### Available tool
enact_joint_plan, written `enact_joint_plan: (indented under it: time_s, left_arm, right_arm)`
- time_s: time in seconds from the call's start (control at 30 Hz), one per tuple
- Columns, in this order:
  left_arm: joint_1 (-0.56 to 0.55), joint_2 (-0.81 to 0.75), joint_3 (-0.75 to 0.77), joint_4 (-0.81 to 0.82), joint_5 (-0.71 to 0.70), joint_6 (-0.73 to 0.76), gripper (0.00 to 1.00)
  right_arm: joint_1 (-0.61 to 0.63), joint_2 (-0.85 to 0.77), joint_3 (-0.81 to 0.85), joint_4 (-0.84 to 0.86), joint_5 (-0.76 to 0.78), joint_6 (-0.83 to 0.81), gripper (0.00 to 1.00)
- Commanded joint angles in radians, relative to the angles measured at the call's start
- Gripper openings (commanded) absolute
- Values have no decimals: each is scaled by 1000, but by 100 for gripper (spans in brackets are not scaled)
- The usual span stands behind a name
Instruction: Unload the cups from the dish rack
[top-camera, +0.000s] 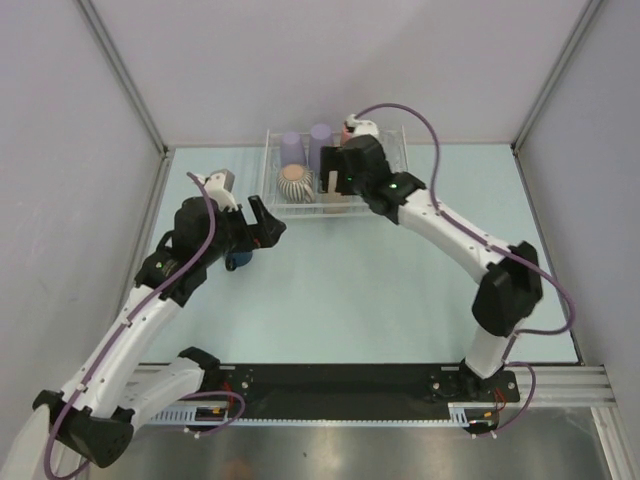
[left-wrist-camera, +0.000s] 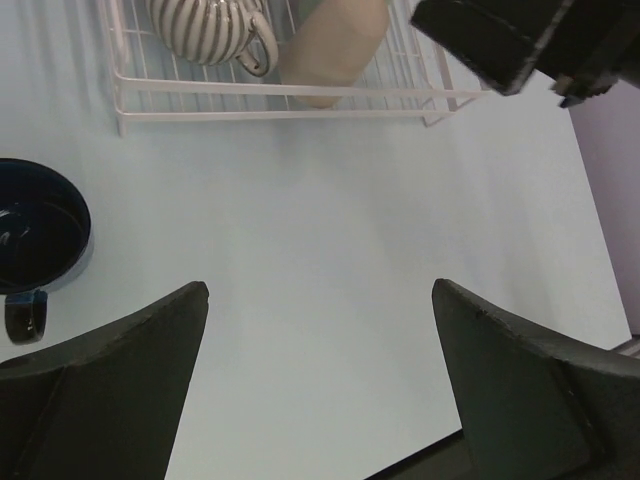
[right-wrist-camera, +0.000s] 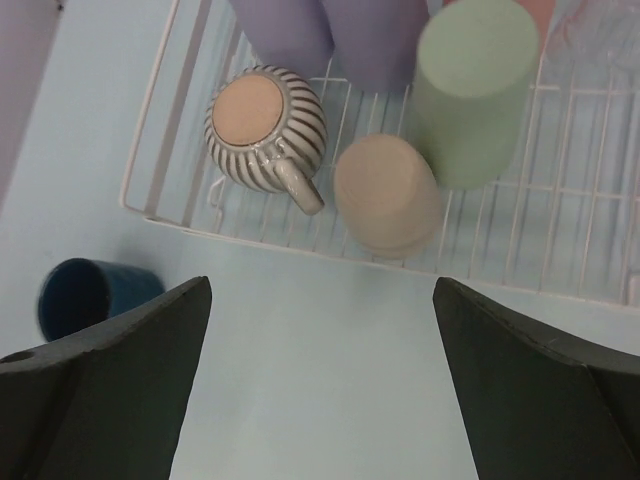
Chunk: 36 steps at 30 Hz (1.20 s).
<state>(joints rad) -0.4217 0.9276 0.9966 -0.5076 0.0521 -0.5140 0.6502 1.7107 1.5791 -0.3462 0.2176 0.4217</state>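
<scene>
On the pale blue table (top-camera: 400, 300), the white wire dish rack (top-camera: 270, 165) sits at the top centre of the overhead view with cups yet to unload. The right gripper (right-wrist-camera: 320, 290) hangs over its near edge, jaws spread wide and empty. The left gripper (left-wrist-camera: 320, 290), equally wide and empty, hovers centre left over bare table. Packed close in the rack are two lavender cups (right-wrist-camera: 285, 25), a pale green cup (right-wrist-camera: 470, 90), a tan cup (right-wrist-camera: 385, 195) and a striped mug (right-wrist-camera: 265, 125), with a pink cup (right-wrist-camera: 538, 10) barely visible behind. A finger coming down between them could, I judge, topple a neighbour, snag the mug's handle, or hook a wire and drag the light rack. The navy mug (left-wrist-camera: 35, 225) is already out on the table at left, just beside the left arm, where a careless swing could knock it.
</scene>
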Motion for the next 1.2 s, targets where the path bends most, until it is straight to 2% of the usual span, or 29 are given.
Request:
enact_joint_plan:
  time_s: [0.0,0.03,0.17,0.27,0.43,1.17]
  left_arm:
    - [-49,-75,4,-74,-151,32,100]
    - [-52,-79,4,-84,-165,40,100]
    - [-75,-99,-4,-109,-208,49,100]
    - [-88,-105,-13,-114,-227,55,100]
    - [-106,-96,-16,-114,-228,60,100]
    - [-130,-36,-18,-89,-218,66,100]
  right_arm:
    - [71,154,223,-154,311,-179,100]
    - [72,183,301,-195,331,-182,100]
    - [86,322,424,-281,460,-205,100]
    - [86,343,450,-301,488,-201,100]
    - [77,408,512,-355,457,-178,100]
    - [39,517,596,-306,276,-130,99]
